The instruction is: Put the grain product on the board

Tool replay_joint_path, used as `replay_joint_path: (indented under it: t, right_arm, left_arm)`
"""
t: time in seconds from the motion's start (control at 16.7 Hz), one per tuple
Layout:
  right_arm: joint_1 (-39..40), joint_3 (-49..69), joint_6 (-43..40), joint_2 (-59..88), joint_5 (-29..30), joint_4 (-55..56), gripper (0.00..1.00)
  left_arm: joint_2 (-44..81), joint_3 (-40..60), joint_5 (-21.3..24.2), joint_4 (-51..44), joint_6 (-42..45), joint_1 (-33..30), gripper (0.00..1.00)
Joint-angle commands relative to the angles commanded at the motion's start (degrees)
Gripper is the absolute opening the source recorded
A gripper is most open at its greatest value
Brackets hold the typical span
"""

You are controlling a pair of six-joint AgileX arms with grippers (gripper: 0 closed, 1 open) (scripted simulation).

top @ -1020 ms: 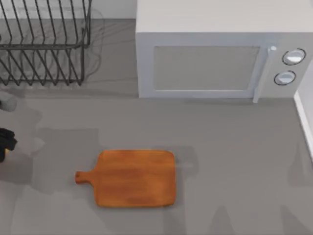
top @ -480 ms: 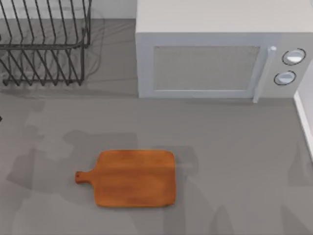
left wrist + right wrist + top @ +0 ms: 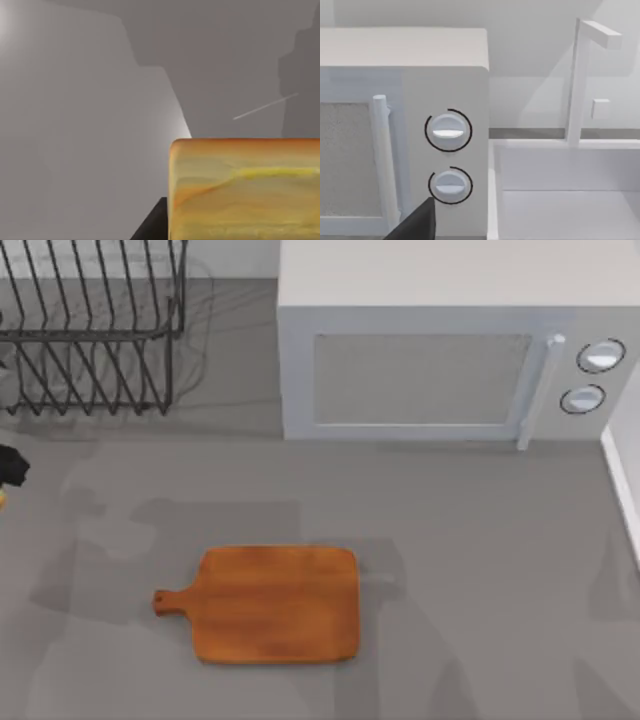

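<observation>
A grey counter [image 3: 480, 540] carries a white microwave [image 3: 450, 350], a wire dish rack [image 3: 90, 330] and the cutting board [image 3: 275, 605], which lies bare, well apart from the left jaws [image 3: 8, 468]. The bread piece [image 3: 245, 190] is seen right against those jaws, apparently gripped. The right jaws' opening cannot be told.

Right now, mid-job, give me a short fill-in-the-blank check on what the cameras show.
1. The board lies flat on the table with its handle pointing toward the top view's ____ side.
2. Behind the board stands a white ____ with two round knobs.
3. The left wrist view shows the grain product close up; the board's surface is ____ of it.
4. The wire rack stands at the table's far ____ corner.

Missing words: left; microwave; bare; left
</observation>
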Motion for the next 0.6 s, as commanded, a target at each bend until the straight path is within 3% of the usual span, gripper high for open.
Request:
replay_joint_path:
  t: [0.3,0.6]
  right_arm:
    - [0.00,0.00,0.00,0.00,0.00,0.00,1.00]
    - [0.00,0.00,0.00,0.00,0.00,0.00,1.00]
  left_arm:
    - [3.79,2.94,-0.22,-0.87,-23.58,-7.24,0.00]
    - [7.00,4.03,-0.28,-1.11,-59.20,-17.15,0.00]
